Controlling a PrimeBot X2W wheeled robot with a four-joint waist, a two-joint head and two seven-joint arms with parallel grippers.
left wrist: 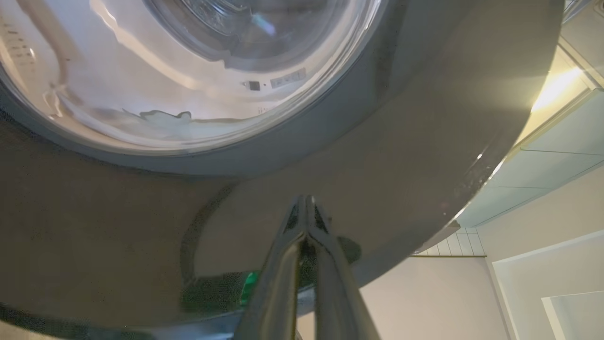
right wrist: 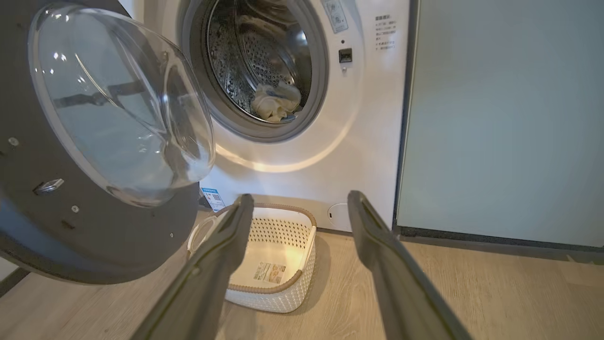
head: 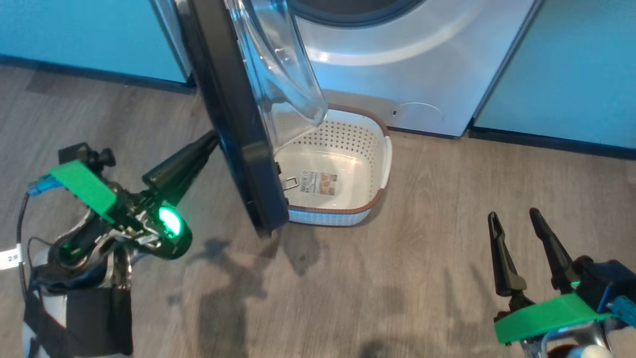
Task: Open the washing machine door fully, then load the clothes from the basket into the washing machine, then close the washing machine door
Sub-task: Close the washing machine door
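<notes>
The left gripper (head: 212, 139), its two long dark fingers pressed together with nothing between them, points toward 2 o'clock in the head view. Its tips meet the outer face of the large round washing machine door (head: 233, 124) on the wide glossy black rim. In the left wrist view the tips touch their own reflection there.

The door stands partly swung out, edge-on to the head camera. Its long axis runs from 11 o'clock to 5 o'clock, and its clear glass bowl bulges toward the white front-loading washing machine (head: 397, 64). The small pale cream bundle of clothes (right wrist: 276, 104) lies inside the steel perforated drum (right wrist: 255, 52). The cream-white perforated plastic basket (head: 328, 216) with a brown rim holds nothing but its label.

The right gripper (head: 512, 215) hangs wide open at 4 o'clock, well apart from the door. Loading looks done, so closing falls to the nearer left arm, with a push toward 2 o'clock, square to the door's face.
</notes>
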